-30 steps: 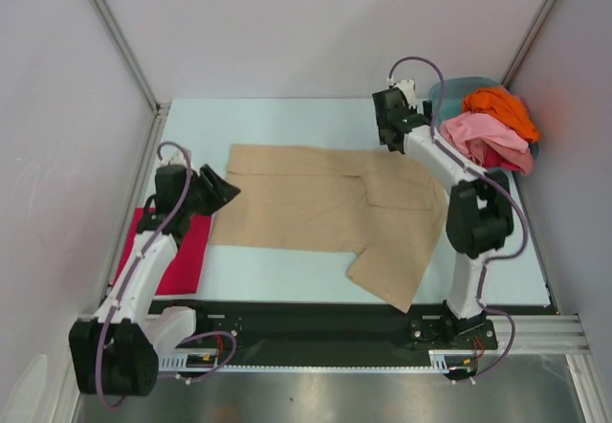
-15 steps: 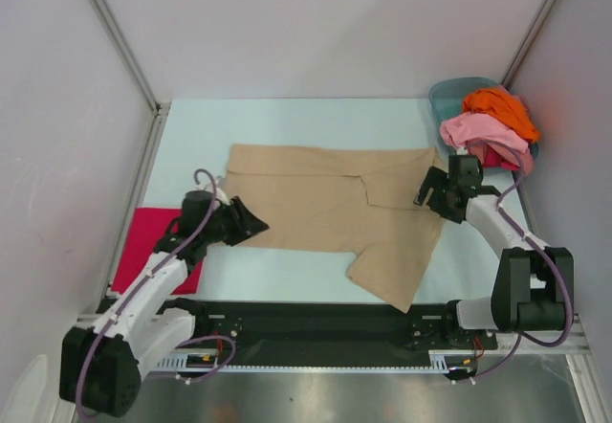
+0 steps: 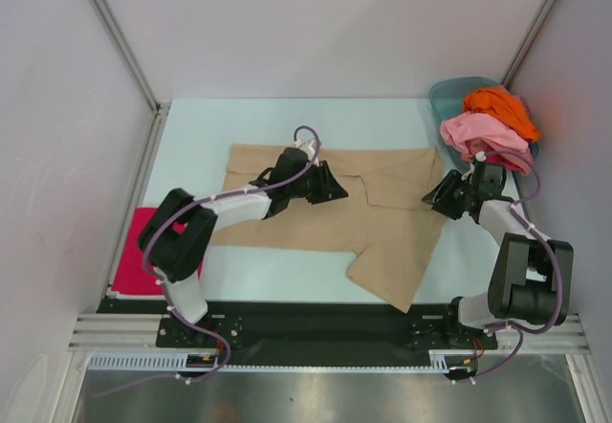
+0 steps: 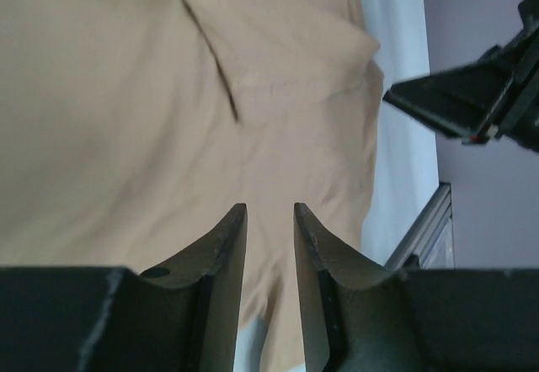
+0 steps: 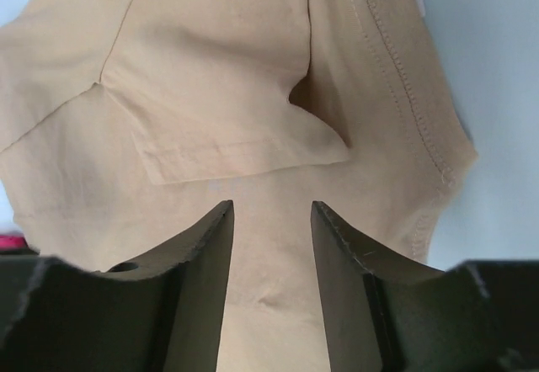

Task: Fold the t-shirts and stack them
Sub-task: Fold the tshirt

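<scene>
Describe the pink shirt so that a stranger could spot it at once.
Start at the pale blue table and go to its far right corner, where a teal plastic basin sits. The crumpled pale pink cloth t-shirt spills over the basin's near rim, below the bright orange t-shirt heaped on top.

Open table (image 3: 287, 122) behind tan t-shirt (image 3: 382, 227); heaped basin (image 3: 448, 90) blocks far-right corner
</scene>
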Robot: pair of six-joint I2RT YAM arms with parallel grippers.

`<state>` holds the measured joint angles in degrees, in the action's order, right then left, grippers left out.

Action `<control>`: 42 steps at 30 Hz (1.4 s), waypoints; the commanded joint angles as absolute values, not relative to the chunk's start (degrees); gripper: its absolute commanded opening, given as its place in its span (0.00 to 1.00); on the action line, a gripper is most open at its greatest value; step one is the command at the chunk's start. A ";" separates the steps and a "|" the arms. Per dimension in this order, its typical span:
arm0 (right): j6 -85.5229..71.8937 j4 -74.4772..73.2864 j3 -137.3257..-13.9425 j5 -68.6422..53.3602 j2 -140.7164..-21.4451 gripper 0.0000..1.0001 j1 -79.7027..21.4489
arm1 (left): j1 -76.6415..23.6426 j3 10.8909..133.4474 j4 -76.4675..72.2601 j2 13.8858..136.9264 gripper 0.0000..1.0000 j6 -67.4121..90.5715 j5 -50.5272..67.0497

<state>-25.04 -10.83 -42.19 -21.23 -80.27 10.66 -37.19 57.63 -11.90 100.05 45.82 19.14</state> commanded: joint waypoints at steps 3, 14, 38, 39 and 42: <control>-24.08 -5.98 -42.80 -23.12 -82.96 0.47 11.51 | -40.16 70.83 -15.30 111.78 0.35 47.72 19.42; -24.08 -3.34 -42.10 -24.26 -85.08 0.48 12.65 | -44.65 77.87 -9.23 122.33 0.43 46.23 12.04; -25.66 1.40 -41.83 -26.63 -91.84 0.49 16.26 | -43.59 84.64 -5.19 127.26 0.41 47.90 11.25; -25.66 1.67 -42.36 -26.98 -92.28 0.49 16.35 | -43.51 84.81 -5.19 127.53 0.40 48.16 11.69; -25.93 2.11 -42.71 -27.33 -93.34 0.48 16.35 | -43.33 84.90 -5.89 127.88 0.34 48.51 12.65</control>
